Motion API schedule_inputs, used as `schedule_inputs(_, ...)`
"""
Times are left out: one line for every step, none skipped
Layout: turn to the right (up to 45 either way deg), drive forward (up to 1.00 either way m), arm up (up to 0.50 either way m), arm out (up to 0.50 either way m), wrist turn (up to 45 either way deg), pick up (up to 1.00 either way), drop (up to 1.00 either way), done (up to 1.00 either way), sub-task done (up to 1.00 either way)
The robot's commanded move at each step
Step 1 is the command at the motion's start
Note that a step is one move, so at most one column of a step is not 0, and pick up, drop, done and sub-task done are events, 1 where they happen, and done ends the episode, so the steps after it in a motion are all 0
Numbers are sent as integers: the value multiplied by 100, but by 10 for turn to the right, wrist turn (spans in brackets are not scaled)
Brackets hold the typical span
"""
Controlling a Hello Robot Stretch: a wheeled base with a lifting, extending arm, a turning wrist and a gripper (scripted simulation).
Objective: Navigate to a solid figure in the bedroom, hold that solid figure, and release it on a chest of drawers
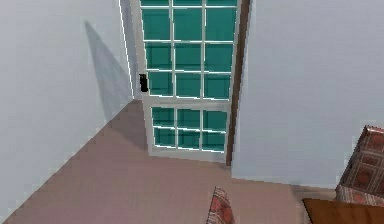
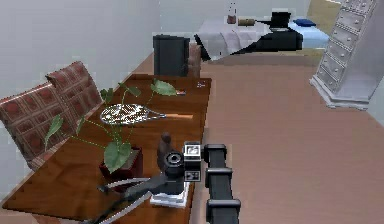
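Nearest, the gripper (image 2: 105, 200) shows against the table (image 2: 60, 180), next to a potted plant (image 2: 118, 152); I cannot tell whether it holds anything. Farther along are a racket (image 2: 135, 113), chairs (image 2: 35, 115) and a dark box (image 2: 170, 55). Beyond, a small dark upright shape (image 2: 232, 14), possibly the figure, stands by the bed (image 2: 240, 40), and the chest of drawers (image 2: 345, 50) is to their right.

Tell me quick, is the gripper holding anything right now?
Gripper: cannot be told; its far end shows near the potted plant on the desk.
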Motion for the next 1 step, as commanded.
schedule_inputs(0, 0, 0, 0, 450, 0, 0, 0, 0)
